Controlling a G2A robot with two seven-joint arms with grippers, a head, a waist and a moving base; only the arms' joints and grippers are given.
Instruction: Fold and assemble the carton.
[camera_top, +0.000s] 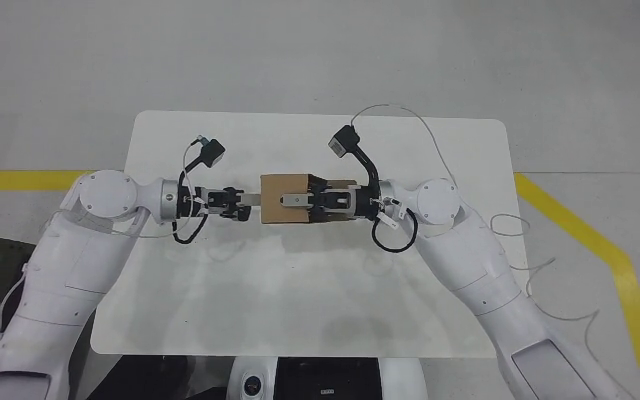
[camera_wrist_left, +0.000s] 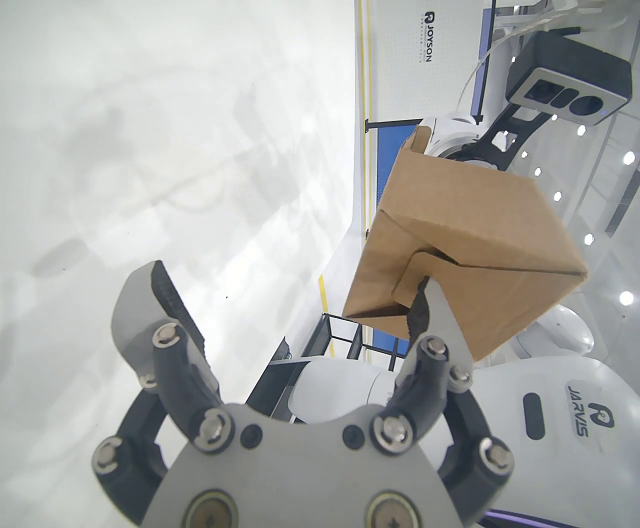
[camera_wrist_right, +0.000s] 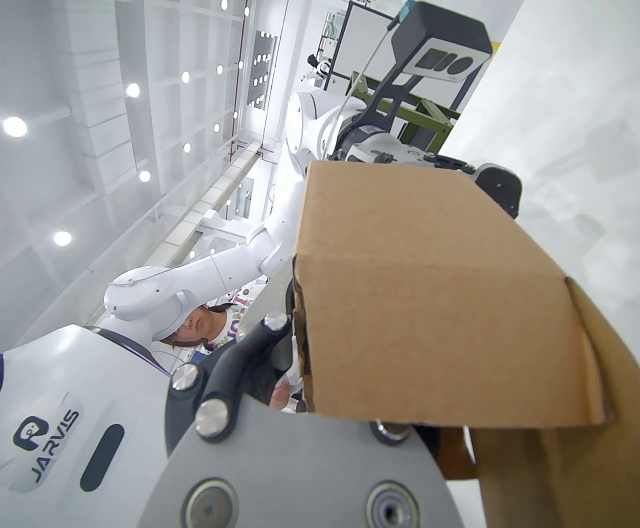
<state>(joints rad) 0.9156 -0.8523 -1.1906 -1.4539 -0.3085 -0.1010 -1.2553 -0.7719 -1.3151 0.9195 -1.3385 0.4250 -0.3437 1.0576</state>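
The carton (camera_top: 283, 187) is at the centre of the top view, over the middle of the worktop (camera_top: 300, 300). My right fingers (camera_top: 293, 199) grasp its wall from the right of the frame. My left fingers (camera_wrist_left: 165, 310) are spread apart, released, with one tip touching the carton's folded end.

I log one white counter (camera_top: 300, 310) with rounded corners, standing on a grey floor (camera_top: 300, 50). A yellow stripe (camera_top: 30, 180) marks the floor at the counter's 9 o'clock. A second stripe (camera_top: 580, 225) starts at 3 o'clock and angles toward 4.
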